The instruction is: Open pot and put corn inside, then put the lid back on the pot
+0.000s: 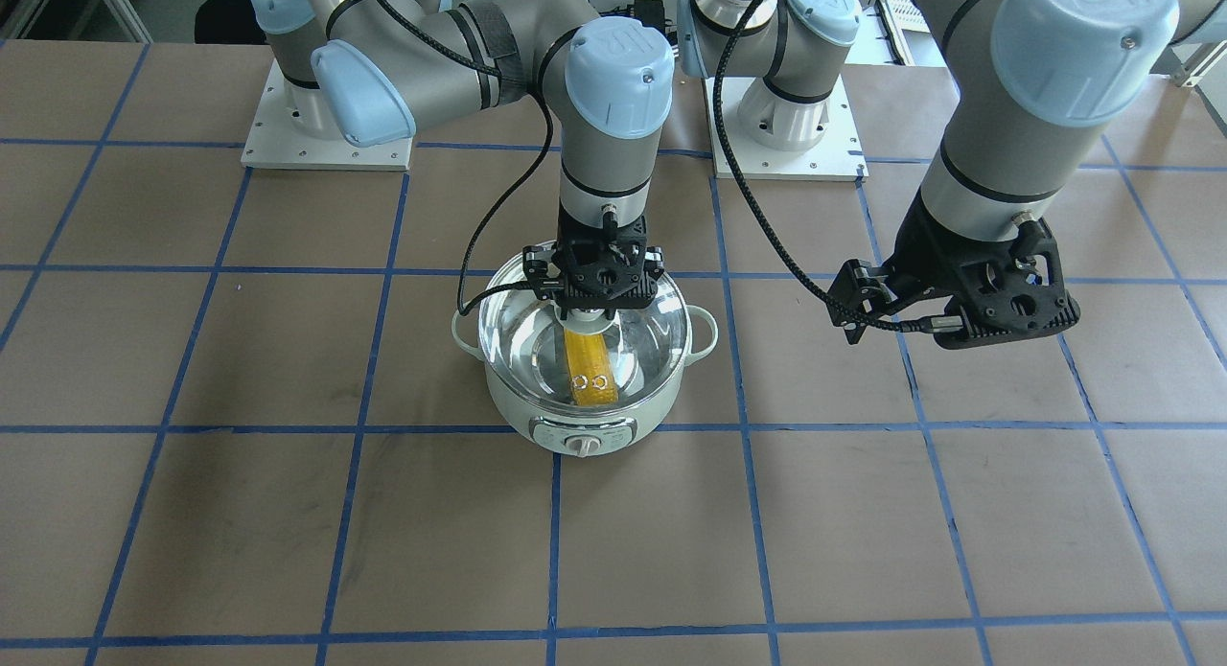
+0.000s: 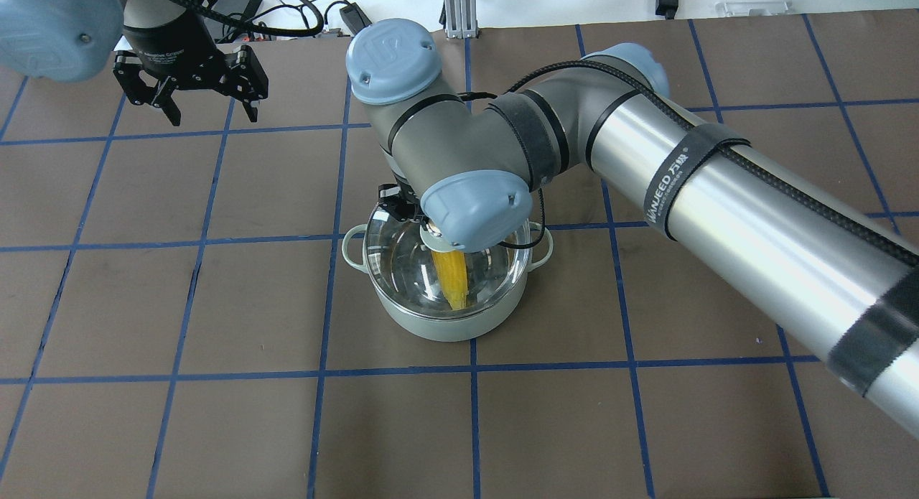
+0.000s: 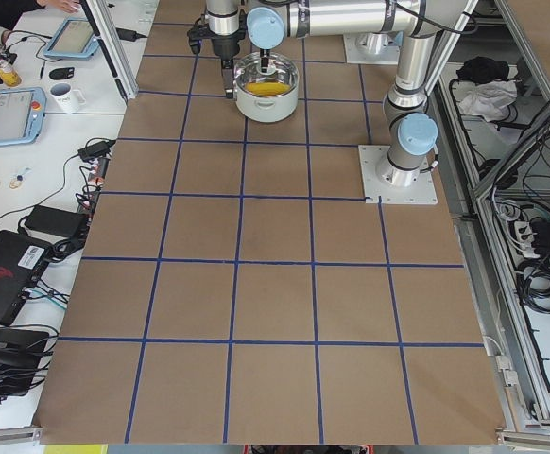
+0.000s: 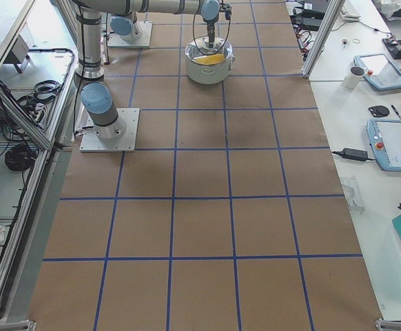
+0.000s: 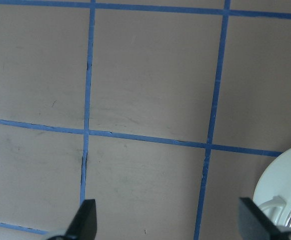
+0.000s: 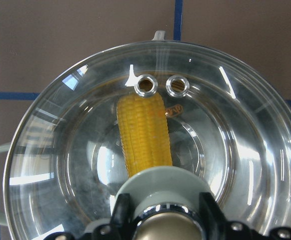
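Observation:
The pale green pot stands on the table with the clear glass lid seated on its rim. The yellow corn lies inside, seen through the glass, also in the right wrist view. My right gripper points straight down over the lid's middle, its jaws closed around the beige knob. My left gripper is open and empty, held above the table well off to the pot's side. Its wrist view shows only the pot's edge.
The table is brown paper with a blue tape grid. The two white arm base plates sit at the robot's edge. The right forearm is raised above the table, with the wrist over the pot. Desks with tablets lie beyond the table.

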Available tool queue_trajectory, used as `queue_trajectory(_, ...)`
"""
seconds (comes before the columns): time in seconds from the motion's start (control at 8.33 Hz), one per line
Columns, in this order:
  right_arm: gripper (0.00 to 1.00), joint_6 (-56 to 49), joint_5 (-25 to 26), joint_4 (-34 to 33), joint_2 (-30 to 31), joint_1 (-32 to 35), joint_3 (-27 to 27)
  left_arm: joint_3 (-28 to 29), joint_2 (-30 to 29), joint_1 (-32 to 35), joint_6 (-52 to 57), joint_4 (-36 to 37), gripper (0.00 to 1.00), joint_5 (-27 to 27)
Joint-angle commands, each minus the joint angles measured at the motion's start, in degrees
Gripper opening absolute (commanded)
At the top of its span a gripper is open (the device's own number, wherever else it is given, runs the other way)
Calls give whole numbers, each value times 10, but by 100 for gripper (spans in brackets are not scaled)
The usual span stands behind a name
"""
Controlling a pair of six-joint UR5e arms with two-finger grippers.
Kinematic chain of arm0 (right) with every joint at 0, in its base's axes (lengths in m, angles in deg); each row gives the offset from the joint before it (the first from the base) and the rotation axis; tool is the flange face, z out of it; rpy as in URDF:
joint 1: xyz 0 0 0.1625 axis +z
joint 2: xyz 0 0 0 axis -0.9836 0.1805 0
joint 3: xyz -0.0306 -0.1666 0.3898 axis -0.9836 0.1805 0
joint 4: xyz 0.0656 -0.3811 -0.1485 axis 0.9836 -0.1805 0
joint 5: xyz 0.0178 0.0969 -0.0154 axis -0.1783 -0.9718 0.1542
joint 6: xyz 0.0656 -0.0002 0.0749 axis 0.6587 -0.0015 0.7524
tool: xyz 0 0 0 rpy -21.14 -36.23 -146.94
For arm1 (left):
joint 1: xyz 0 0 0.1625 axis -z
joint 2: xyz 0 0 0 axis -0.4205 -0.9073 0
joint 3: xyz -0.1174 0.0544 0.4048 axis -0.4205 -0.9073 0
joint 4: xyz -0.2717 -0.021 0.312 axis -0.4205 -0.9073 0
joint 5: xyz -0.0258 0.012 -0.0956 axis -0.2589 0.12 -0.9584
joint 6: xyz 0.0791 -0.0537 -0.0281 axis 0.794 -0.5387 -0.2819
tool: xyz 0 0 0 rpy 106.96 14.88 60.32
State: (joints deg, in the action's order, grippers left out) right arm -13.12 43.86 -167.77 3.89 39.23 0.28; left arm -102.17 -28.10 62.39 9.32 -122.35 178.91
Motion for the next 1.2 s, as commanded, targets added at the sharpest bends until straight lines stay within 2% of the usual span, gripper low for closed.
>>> queue_trajectory(0.0, 11, -2, -1, 1, -1, 0, 0, 0, 0, 0, 0, 0, 100, 0)
queue_trajectory(0.36, 16, -3, 0, 1, -1, 0, 0, 0, 0, 2, 0, 0, 100, 0)
queue_trajectory(0.48, 28, -3, 1, 1, -1, 0, 0, 0, 0, 2, 0, 0, 100, 0)
queue_trajectory(0.6, 66, -3, 1, 0, -1, 0, 0, 0, 0, 2, 0, 0, 100, 0)
queue_trajectory(0.72, 96, -3, 1, 1, -1, 0, -1, -1, 0, 2, 0, 0, 100, -1)
queue_trajectory(0.84, 100, -3, 1, 1, -1, 0, -1, -1, 0, 2, 0, 0, 100, -1)
queue_trajectory(1.08, 100, -3, 1, 1, -1, 0, -1, 0, 0, 2, 1, 0, 100, -1)
